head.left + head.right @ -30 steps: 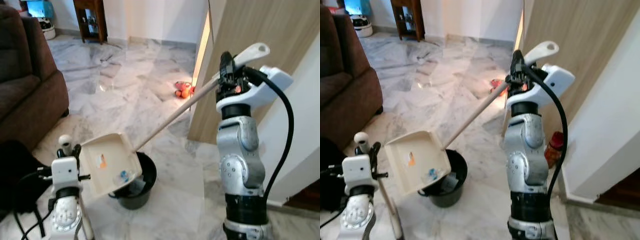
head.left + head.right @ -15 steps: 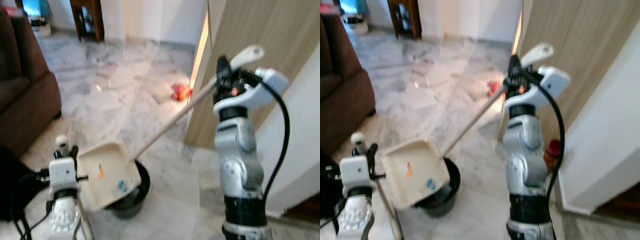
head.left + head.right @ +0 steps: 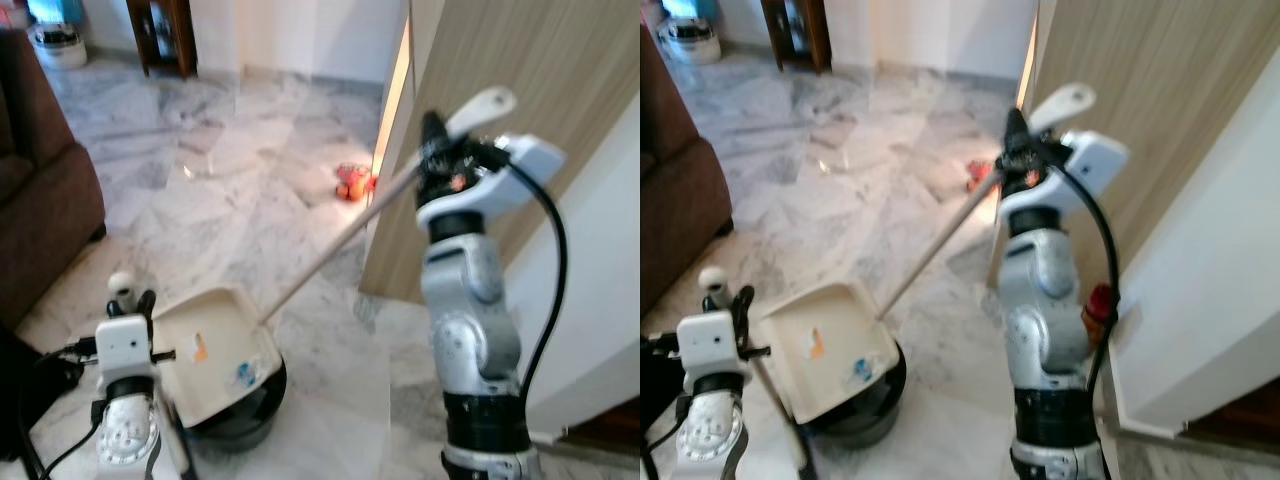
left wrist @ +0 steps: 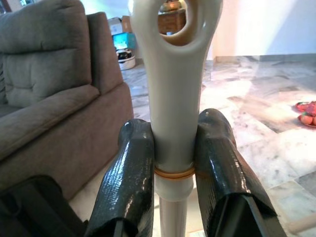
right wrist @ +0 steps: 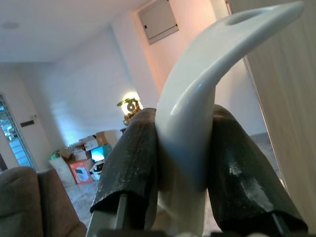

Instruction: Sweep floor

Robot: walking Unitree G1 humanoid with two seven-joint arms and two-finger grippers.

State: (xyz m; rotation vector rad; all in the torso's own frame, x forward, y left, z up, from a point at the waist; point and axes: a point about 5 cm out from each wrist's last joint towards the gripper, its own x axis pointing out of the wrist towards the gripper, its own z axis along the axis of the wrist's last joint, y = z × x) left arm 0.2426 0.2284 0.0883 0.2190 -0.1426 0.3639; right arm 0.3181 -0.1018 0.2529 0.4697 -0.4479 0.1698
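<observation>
1. Right end effector: I have it raised by the wooden door, pinching the dustpan handle's curved white plastic end.
2. Dustpan: cream plastic tray, tilted over the black bin, I judge for emptying; scraps sit inside.
3. Left end effector: pinching the smooth, looped broom handle, parked low beside the dustpan.
4. Floor: glossy grey-veined marble.
</observation>
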